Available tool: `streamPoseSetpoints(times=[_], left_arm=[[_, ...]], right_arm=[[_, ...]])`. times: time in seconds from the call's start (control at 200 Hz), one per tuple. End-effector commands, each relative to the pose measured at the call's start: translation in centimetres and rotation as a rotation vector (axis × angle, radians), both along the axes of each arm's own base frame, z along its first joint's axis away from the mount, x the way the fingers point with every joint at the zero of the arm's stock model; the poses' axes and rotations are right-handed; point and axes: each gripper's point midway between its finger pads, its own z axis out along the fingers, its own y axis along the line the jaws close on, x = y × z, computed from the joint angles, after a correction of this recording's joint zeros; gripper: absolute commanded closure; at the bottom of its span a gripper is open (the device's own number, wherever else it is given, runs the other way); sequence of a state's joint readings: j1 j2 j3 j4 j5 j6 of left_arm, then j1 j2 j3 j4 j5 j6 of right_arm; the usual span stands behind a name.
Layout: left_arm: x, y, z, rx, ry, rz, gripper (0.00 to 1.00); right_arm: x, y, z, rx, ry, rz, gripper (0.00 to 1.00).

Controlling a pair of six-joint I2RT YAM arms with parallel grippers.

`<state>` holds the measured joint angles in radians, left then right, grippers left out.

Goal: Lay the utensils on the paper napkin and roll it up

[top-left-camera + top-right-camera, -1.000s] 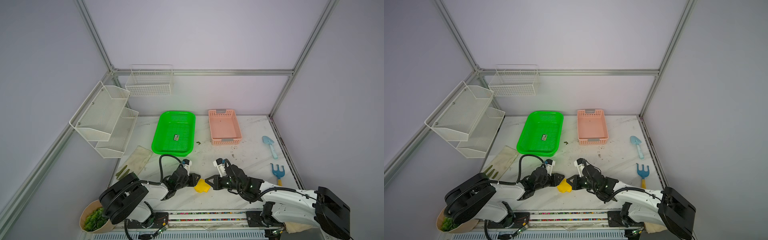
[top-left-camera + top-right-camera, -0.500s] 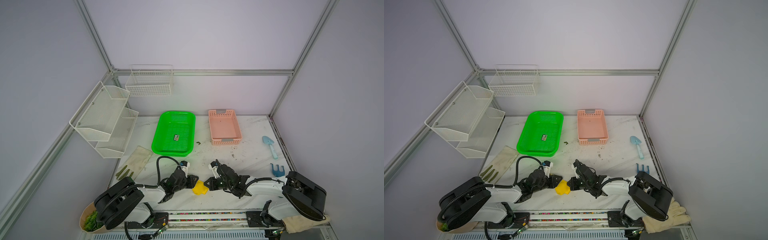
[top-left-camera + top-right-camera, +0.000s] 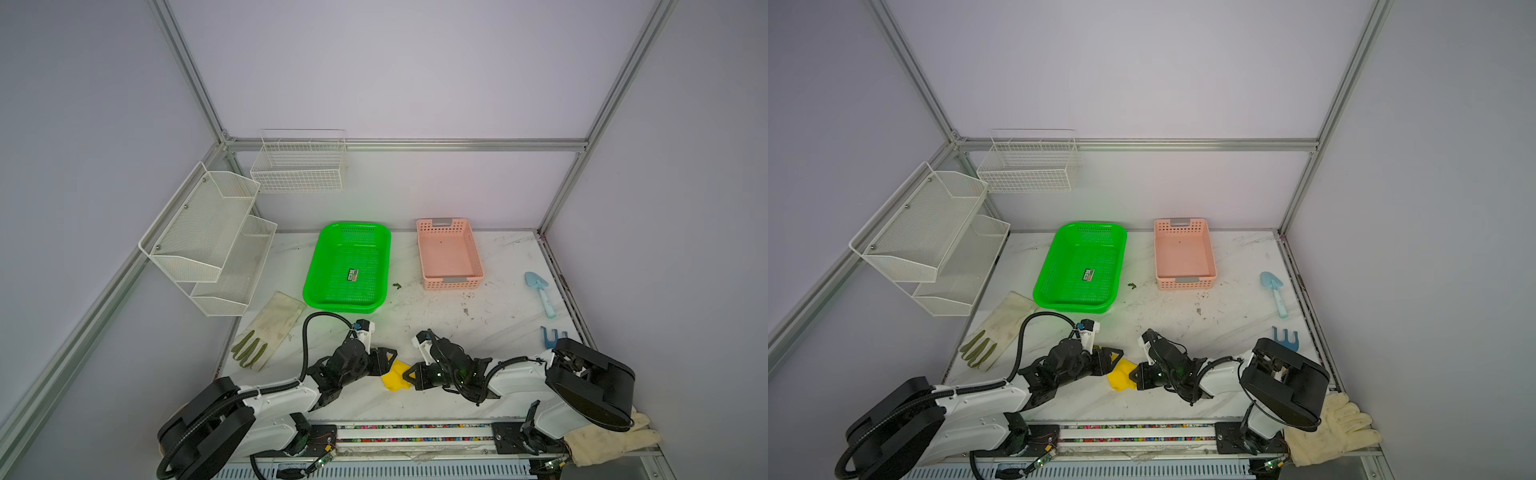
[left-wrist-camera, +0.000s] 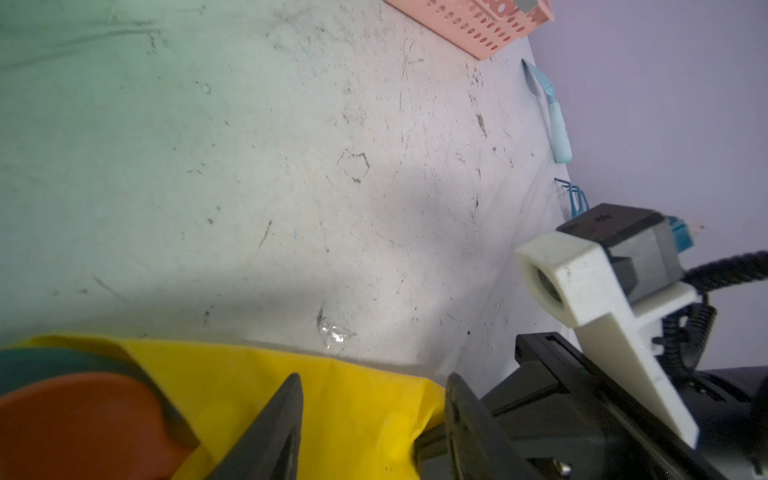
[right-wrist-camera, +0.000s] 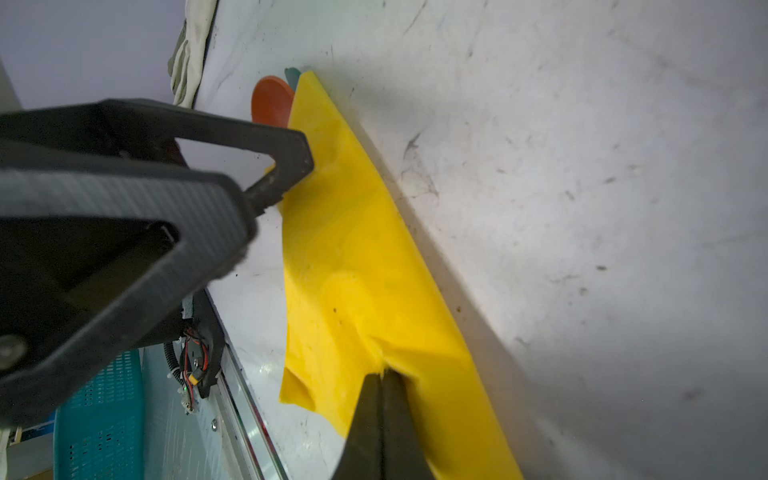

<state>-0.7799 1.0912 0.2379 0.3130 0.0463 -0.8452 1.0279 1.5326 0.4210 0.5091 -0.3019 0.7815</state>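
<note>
While the right gripper point(image 5: 381, 380) clamps the half-rolled yellow paper napkin point(image 5: 353, 270), the left gripper point(image 4: 372, 380) stands jaws apart over it; next, a fresh pinch to roll on

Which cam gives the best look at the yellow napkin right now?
Right wrist: the napkin fills the frame along its folded length, with the right hand pinching one end. Left wrist shows only a near strip; both top views show just a small patch beside the left hand.

The scuffed table point(image 3: 436, 316) bears a green basket point(image 3: 345, 306), pink basket point(image 3: 453, 283), shovel point(image 3: 540, 291), rake point(image 3: 548, 336), glove point(image 3: 270, 328) and yellow napkin point(image 3: 395, 376).
</note>
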Motion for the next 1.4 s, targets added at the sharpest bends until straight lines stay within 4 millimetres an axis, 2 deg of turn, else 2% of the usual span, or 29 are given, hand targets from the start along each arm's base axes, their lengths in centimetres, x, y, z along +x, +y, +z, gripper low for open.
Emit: streamPoseSetpoints(times=[0.0, 0.09, 0.22, 0.34, 0.5, 0.63, 0.865, 1.04, 1.175, 1.395], left_arm=[[0.4, 1.3, 2.3, 0.018, -0.025, 0.069, 0.42], [0.0, 2.8, 3.2, 0.030, -0.020, 0.116, 0.46], [-1.7, 3.9, 1.8, 0.037, 0.080, 0.142, 0.57], [-3.1, 4.4, 0.1, 0.062, 0.167, 0.160, 0.57], [-3.7, 4.6, -0.8, 0.060, 0.216, 0.191, 0.56], [-3.5, 4.6, -1.3, 0.055, 0.219, 0.203, 0.55], [-2.0, 2.6, -1.3, -0.038, 0.173, 0.198, 0.49], [-1.9, 1.6, -2.6, -0.005, 0.233, 0.179, 0.48], [-2.1, 1.5, -3.7, 0.039, 0.276, 0.172, 0.53], [-1.7, 1.7, -3.8, 0.051, 0.258, 0.184, 0.59]], right_arm=[[-0.7, -1.7, -2.4, -0.083, 0.040, -0.031, 1.00], [-0.7, -1.6, -2.5, -0.083, 0.042, -0.034, 1.00], [-0.8, -1.3, -2.7, -0.083, 0.046, -0.037, 1.00], [-0.8, -1.2, -2.7, -0.082, 0.046, -0.044, 1.00], [-0.7, -1.5, -2.5, -0.085, 0.041, -0.063, 1.00], [-0.6, -1.7, -2.1, -0.081, 0.034, -0.075, 1.00], [-1.1, -1.7, -2.3, -0.076, 0.043, -0.078, 1.00], [-1.6, -1.5, -2.3, -0.069, 0.048, -0.079, 1.00], [-1.9, -1.2, -2.2, -0.066, 0.051, -0.083, 1.00], [-2.4, -1.2, -2.2, -0.063, 0.059, -0.095, 1.00]])
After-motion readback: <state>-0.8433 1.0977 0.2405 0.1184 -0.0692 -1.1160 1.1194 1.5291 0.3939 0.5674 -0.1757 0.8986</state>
